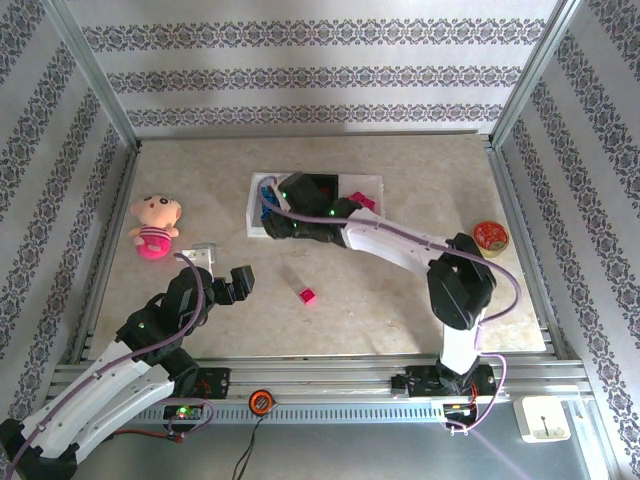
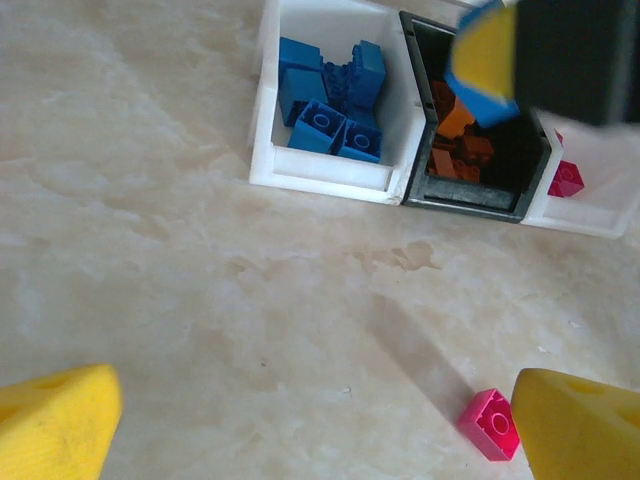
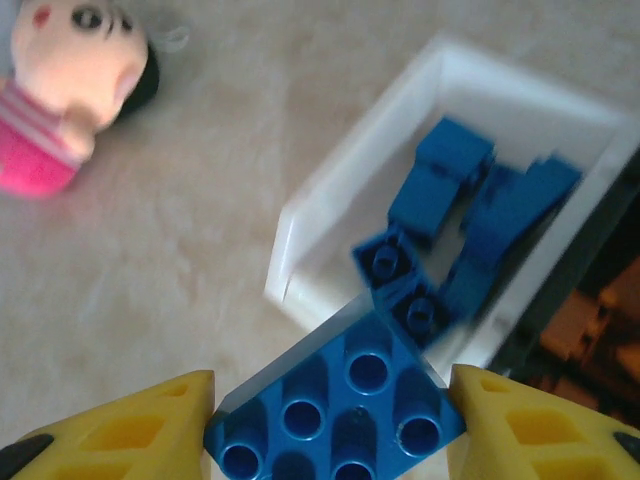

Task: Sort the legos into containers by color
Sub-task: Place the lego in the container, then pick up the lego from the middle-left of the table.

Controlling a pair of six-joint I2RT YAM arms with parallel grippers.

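Right wrist view: right gripper (image 3: 330,425) pinches blue lego (image 3: 345,400) over near corner of white tray (image 3: 290,260); the blues inside are blurred. Left gripper (image 2: 315,420) spread wide over bare desk (image 2: 180,260), pink lego (image 2: 489,423) just beside one finger. Top view: right arm (image 1: 400,245) hides most of tray row (image 1: 368,184).

The blue bricks (image 2: 330,110) and white tray (image 2: 320,180) are smooth, glossy plastic; the worktop (image 2: 200,300) is polished, marble-patterned; the doll (image 3: 70,90) is soft plush.

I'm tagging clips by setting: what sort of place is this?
Probably a lab robot test cell, not a home: a table fenced by aluminium rails, wallpapered panels on three sides, a plush doll as a prop.
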